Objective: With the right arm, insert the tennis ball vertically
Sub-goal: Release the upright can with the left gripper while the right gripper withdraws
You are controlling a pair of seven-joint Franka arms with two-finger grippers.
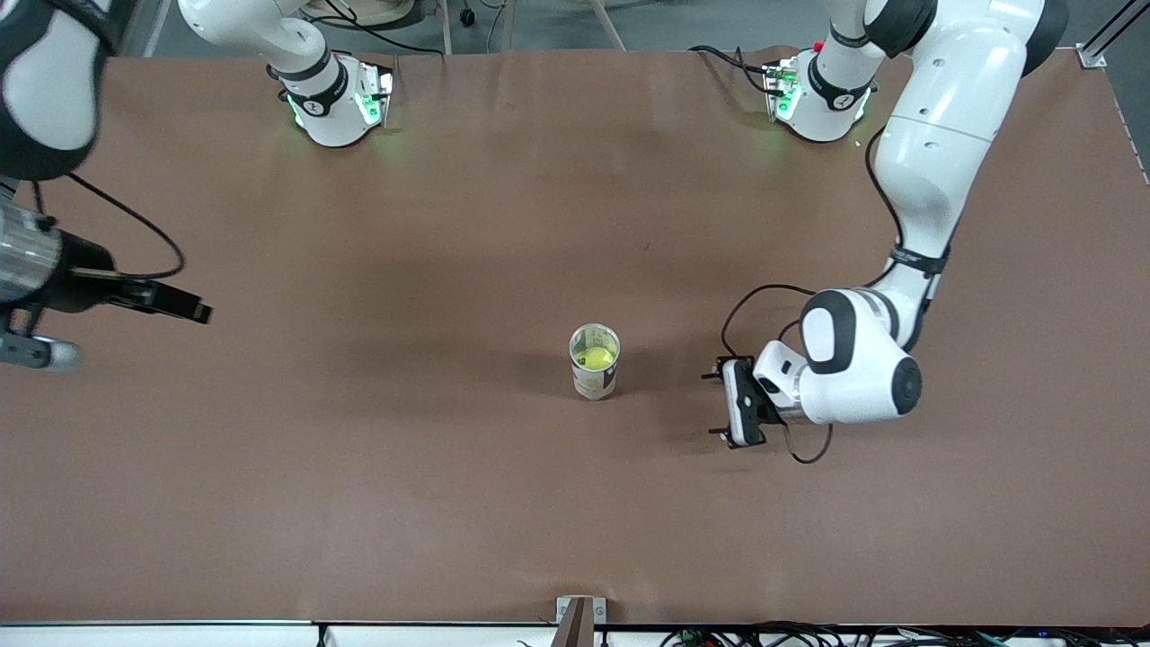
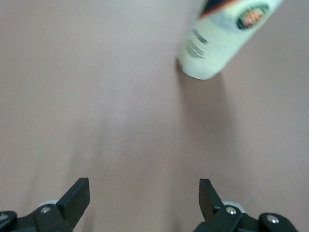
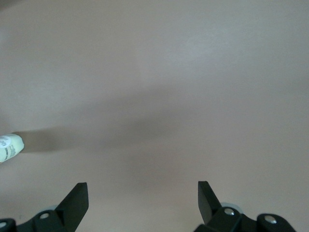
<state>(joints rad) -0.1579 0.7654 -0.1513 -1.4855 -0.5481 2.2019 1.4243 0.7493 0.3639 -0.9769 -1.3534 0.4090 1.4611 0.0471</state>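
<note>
Over the table's edge toward the right arm's end, at about nine o'clock in the front view, the right gripper (image 3: 143,203) hangs with its fingers spread wide and nothing between them; its wrist view shows only bare brown table (image 1: 377,485) and, far off, a sliver of the can's base. At about four o'clock from the can, the left gripper (image 2: 145,200) hovers low over the table with its fingers likewise spread and empty, its camera looking at the foot of the can; this arm is drawing back from the can. Near the table's middle stands the tennis ball can (image 1: 594,361), upright and open at the top, and the tennis ball (image 1: 596,358) sits inside it as a yellow-green disc seen through the mouth, so the insertion reads as done. As a judgement, the ball is light, springy and felt-covered, so it grips well and tolerates a firm pinch across its widest part. The can is light, thin-walled and tall for its base, so a side knock could tip it; any hold belongs around its wall.
</note>
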